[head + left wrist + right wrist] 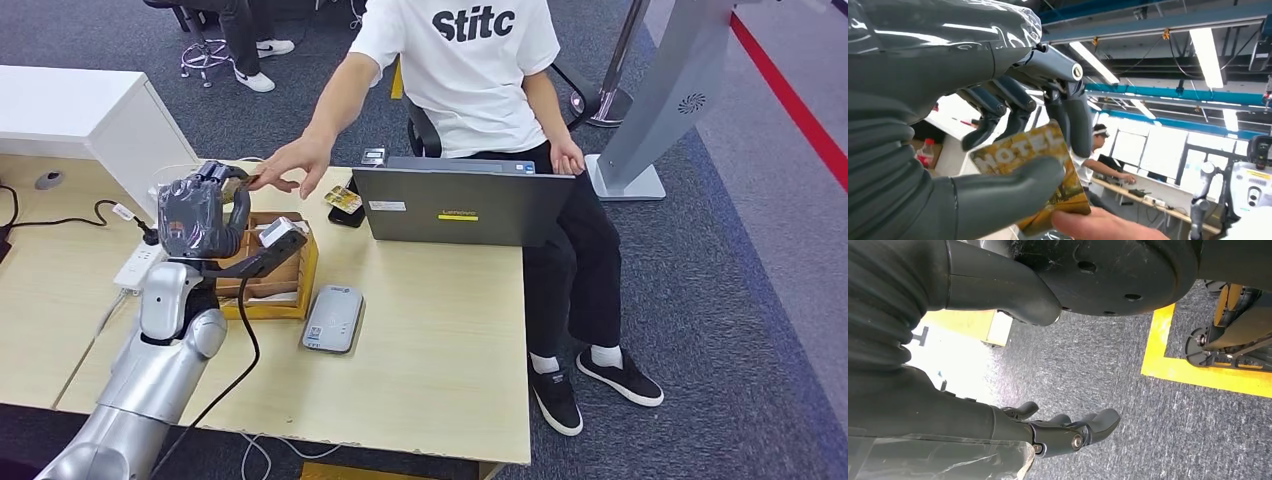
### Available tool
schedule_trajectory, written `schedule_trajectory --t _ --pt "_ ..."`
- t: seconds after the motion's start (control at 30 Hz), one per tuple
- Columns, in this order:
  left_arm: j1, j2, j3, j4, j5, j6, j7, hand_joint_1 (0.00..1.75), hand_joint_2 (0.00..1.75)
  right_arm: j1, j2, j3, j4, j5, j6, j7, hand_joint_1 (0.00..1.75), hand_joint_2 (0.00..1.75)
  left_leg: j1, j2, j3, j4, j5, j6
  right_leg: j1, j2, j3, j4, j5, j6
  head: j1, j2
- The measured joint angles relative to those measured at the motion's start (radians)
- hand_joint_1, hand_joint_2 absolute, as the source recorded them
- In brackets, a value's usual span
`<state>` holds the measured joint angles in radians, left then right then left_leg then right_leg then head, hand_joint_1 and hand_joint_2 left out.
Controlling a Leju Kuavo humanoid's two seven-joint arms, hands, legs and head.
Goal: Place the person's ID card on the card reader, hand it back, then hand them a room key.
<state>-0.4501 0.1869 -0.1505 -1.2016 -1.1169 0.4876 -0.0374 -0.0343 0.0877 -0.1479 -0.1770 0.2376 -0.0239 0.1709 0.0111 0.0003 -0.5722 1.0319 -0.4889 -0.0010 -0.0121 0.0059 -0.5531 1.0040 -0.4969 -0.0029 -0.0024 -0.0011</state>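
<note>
So the left hand [948, 150] is raised over the far-left part of the tabletop [440, 340] with a yellow room key [1048, 170] in it: thumb under the card, dark fingers [1073, 120] curled down over the top edge. "HOTEL" is printed across it, so I'd say this is the key handover step, not the ID one. Held up and out like that, the free end of the card sticks past the fingers toward the person, which makes sense for a pass. Right at that free end, the person's hand [290, 165] has reached in and looks to be touching the card's lower edge, just beyond the fingertips. The robot is letting go now, grip opening. Below and a bit nearer than the fingers there's the wooden card box [270, 280], and beside that the grey card reader [333, 318] lying flat with nothing on it. Further off is the laptop [460, 205]. The right hand [1068, 432] just hangs over the carpet, fingers loosely curled, holding nothing.
</note>
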Motion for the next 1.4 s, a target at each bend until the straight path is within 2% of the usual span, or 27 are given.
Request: schedule_trajectory --t 0.13,0.23,0.27,0.33,0.43,0.5,0.7,0.8,0.9,1.03,1.13,1.2,1.27,1.4 --pt "0.004 -0.024 0.0 -0.004 0.047 0.017 -0.028 0.0 1.75 0.0 0.0 -0.006 0.0 -0.008 0.005 0.0 0.0 1.75 0.0 0.0 0.0 0.0 0.0 0.0 0.0 0.0 0.0 0.0 0.0 0.0 0.0 0.0" --pt "0.036 -0.037 0.006 -0.041 0.082 0.097 -0.085 0.0 1.75 0.001 0.0 -0.014 0.0 -0.014 0.004 0.0 0.0 1.75 0.0 0.0 0.0 0.0 0.0 0.0 0.0 0.001 0.0 0.0 0.0 0.0 0.0 0.0" --pt "0.06 -0.046 0.015 -0.069 0.081 0.134 -0.129 0.0 1.75 0.002 0.0 -0.017 0.0 -0.015 0.001 0.0 0.0 1.75 0.0 0.001 0.0 0.0 0.0 0.0 0.0 0.001 0.0 0.0 0.0 0.0 0.0 0.0" --pt "0.125 -0.081 0.061 -0.152 0.063 0.186 -0.271 0.0 1.75 0.003 0.0 -0.023 0.0 -0.016 -0.006 0.0 0.0 1.75 0.0 0.001 -0.001 0.0 -0.001 0.0 0.0 0.001 0.0 0.0 0.0 0.0 0.0 0.0" --pt "0.242 -0.183 0.185 -0.31 0.098 0.198 -0.539 0.0 1.75 0.005 -0.001 -0.032 0.0 -0.02 -0.016 0.002 0.0 1.75 0.0 0.002 -0.001 0.0 -0.002 0.001 0.0 0.002 0.0 0.0 -0.001 0.001 0.001 0.0" --pt "0.322 -0.252 0.265 -0.418 0.172 0.198 -0.63 0.0 1.75 0.008 -0.001 -0.039 0.0 -0.025 -0.025 0.004 0.0 1.75 0.0 0.003 -0.001 0.0 -0.003 0.001 0.0 0.004 -0.001 -0.001 -0.001 0.001 0.002 0.0" --pt "0.543 -0.402 0.428 -0.683 0.524 0.198 -0.658 0.0 1.75 0.02 -0.004 -0.073 0.001 -0.052 -0.057 0.001 0.0 1.75 0.0 0.003 -0.001 0.0 -0.004 0.002 0.0 0.002 -0.001 -0.001 -0.003 0.002 0.001 0.0" --pt "0.625 -0.451 0.498 -0.751 0.713 0.198 -0.66 0.0 1.75 0.023 -0.005 -0.092 0.001 -0.063 -0.071 -0.005 0.0 1.75 0.0 0.002 -0.001 -0.001 -0.004 0.002 0.0 0.002 0.0 -0.001 -0.003 0.002 0.001 0.0" --pt "0.693 -0.479 0.568 -0.774 0.882 0.197 -0.661 0.0 1.75 0.028 -0.005 -0.108 0.002 -0.071 -0.083 -0.014 0.0 1.75 0.0 0.001 -0.001 -0.001 -0.004 0.002 0.0 0.001 0.0 -0.001 -0.003 0.002 0.0 0.0" --pt "0.751 -0.5 0.636 -0.77 1.044 0.197 -0.662 0.0 1.75 0.031 -0.005 -0.124 0.002 -0.079 -0.094 -0.022 0.0 1.75 0.0 0.0 -0.001 -0.001 -0.004 0.002 0.0 -0.002 0.001 -0.001 -0.003 0.003 0.001 0.0" --pt "0.766 -0.511 0.698 -0.691 1.266 0.195 -0.662 0.0 1.75 0.031 -0.005 -0.134 0.002 -0.084 -0.097 -0.033 0.0 1.75 -0.001 0.0 0.0 -0.001 -0.004 0.002 0.0 -0.002 0.002 -0.001 -0.004 0.003 0.0 0.0" --pt "0.76 -0.518 0.75 -0.573 1.414 0.174 -0.656 0.0 1.75 0.032 -0.005 -0.14 0.002 -0.08 -0.095 -0.037 0.0 1.75 -0.001 0.0 0.0 -0.001 -0.004 0.002 0.0 -0.002 0.002 -0.001 -0.004 0.003 0.0 0.0" --pt "0.738 -0.524 0.813 -0.424 1.488 0.12 -0.639 0.0 1.75 0.031 -0.006 -0.143 0.002 -0.07 -0.092 -0.038 0.0 1.75 -0.001 0.0 0.0 -0.001 -0.004 0.002 -0.001 -0.002 0.002 -0.001 -0.004 0.003 0.001 0.0" --pt "0.657 -0.519 0.992 -0.105 1.448 0.014 -0.587 0.0 1.75 0.029 -0.01 -0.145 0.001 -0.053 -0.088 -0.052 0.0 1.75 -0.001 0.001 0.001 -0.001 -0.004 0.002 -0.001 0.0 0.002 -0.001 -0.004 0.003 0.001 0.0"
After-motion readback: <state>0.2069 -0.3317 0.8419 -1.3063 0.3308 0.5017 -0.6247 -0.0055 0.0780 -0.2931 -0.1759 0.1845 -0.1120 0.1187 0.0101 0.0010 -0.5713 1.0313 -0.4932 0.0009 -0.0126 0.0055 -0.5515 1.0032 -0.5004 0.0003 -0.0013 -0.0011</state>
